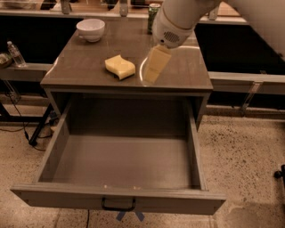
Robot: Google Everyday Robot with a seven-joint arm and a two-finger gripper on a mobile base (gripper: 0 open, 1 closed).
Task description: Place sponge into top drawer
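Note:
The pale yellow sponge [120, 67] lies on the grey tabletop [80, 73], left of centre. The top drawer [120, 160] is pulled fully open below the tabletop, its inside bare, with a small dark handle [118, 205] on its front. My gripper [153, 71] hangs over the tabletop just right of the sponge, apart from it, its pale yellow fingers [156, 62] pointing down and to the left. It holds nothing that I can see.
A white bowl [91, 29] stands at the table's back left. A green can [153, 13] stands at the back, partly behind my arm. A water bottle [15, 54] sits on a low shelf at the left. Speckled floor surrounds the table.

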